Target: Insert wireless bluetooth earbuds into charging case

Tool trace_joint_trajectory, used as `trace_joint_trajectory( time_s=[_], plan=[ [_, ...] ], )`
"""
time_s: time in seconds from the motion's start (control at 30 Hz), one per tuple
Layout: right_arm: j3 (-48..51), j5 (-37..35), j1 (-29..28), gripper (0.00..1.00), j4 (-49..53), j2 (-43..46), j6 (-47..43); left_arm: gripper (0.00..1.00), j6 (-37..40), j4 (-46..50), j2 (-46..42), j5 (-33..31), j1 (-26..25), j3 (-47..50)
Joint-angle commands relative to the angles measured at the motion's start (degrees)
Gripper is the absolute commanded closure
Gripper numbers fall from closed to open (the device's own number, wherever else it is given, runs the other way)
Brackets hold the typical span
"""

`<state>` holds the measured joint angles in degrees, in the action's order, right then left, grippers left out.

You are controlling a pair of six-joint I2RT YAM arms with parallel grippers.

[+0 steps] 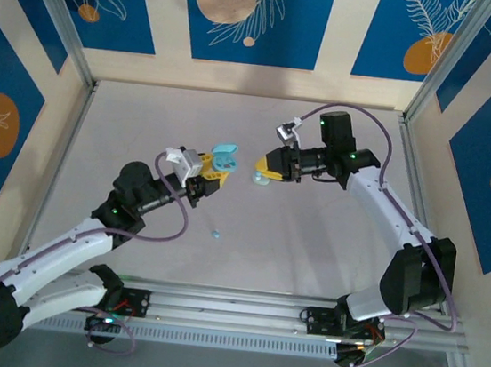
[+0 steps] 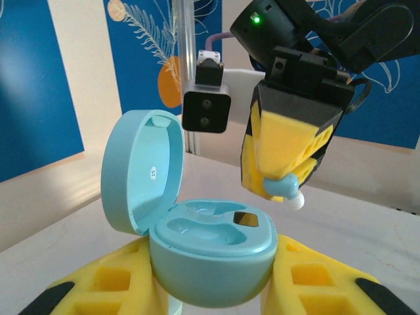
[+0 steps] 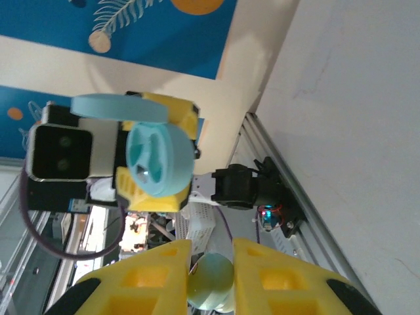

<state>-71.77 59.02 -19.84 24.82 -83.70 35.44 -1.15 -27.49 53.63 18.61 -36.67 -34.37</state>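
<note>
Plainly, the coming move turned on a short gap between two held things. The left pincer (image 2: 210, 292) was clenched on the pale blue charging case (image 2: 210, 259), gripping its lower shell from both sides. The lid (image 2: 141, 170) stood open, upright on the left in the left wrist view. The two moulded seats (image 2: 197, 230) in the case lay bare, and both seemed empty. The right pincer (image 2: 283, 180) was clenched on a pale blue earbud (image 2: 281, 188). It poked out below the yellow fingertips (image 2: 289, 144), its white tip aimed down and a little to the right.

In the left wrist view the earbud hung above the case, off toward the right-hand seat, clear of the rim and touching nothing. From the top view the two pincers faced each other over the middle of the bench (image 1: 146, 118), and the earbud lay to the right of the case. In the right wrist view the case's open face looked almost squarely back along the pincer's line.

By my reading, the right arm, as the one carrying the earbud, had to close in along that line and settle onto the nearer seat. Whether the earbud's long axis matched the hollow was too small to tell. A second pale blue earbud (image 1: 216, 234) lay loose on the bench, well apart from both pincers and nearer the left arm.
</note>
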Motion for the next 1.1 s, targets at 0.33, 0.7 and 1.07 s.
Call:
trace_joint_trajectory(
  time_s=[0.33,0.7,1.07],
  plan=[
    [-2.15,0.69,-0.57,0.77,-0.92,2.77,3.9,0.74,0.26,-8.41,2.92,5.56,-0.65,1.85],
    [-8.9,-12.91,-8.99,0.77,0.49,3.02,5.05,0.74,1.15,-11.37,5.69,4.44,-1.43,2.52],
    [-11.88,-25.32,-15.61,0.77,1.95,0.99,3.5,0.74,0.09,-12.51,5.92,3.74,-2.09,2.49]
  ],
)
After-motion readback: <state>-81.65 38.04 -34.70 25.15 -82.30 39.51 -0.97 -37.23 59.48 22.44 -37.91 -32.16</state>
